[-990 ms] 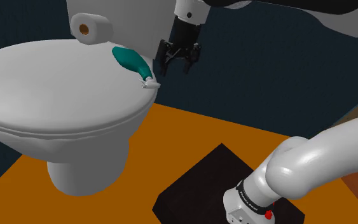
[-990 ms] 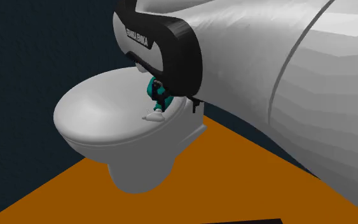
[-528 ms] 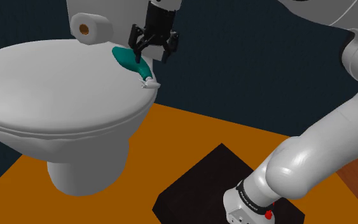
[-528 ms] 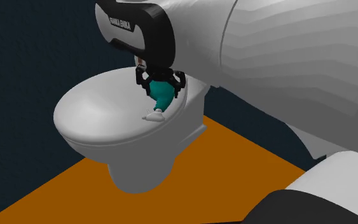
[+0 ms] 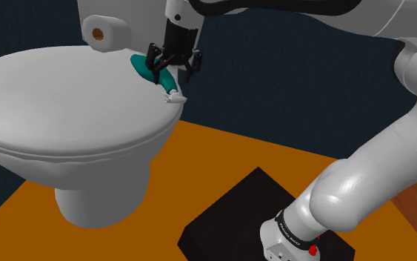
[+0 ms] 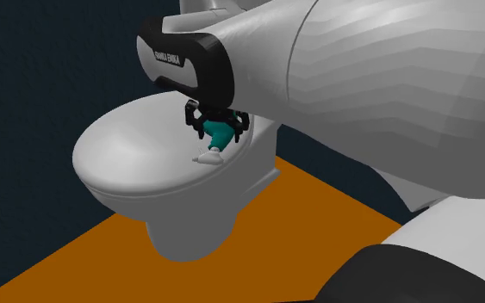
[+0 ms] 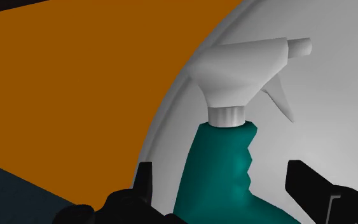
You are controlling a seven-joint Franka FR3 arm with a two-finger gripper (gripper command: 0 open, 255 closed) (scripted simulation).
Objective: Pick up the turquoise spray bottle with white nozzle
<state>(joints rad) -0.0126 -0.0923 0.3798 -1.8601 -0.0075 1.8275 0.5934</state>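
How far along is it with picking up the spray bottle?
Done: the approach. The open jaws straddle the teal body of the bottle, which lies on the toilet lid. In hand: the grasp, since the jaws do not touch it yet. Left: closing on it and lifting it off the lid.

The turquoise spray bottle with white nozzle [image 7: 222, 172] looks smooth and matt, the white toilet lid [image 5: 66, 104] softly glossy, the orange floor [image 5: 221, 163] matt.

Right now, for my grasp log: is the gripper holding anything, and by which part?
Nothing is held: the gripper is open, fingers flanking the body of the turquoise spray bottle, not touching it.
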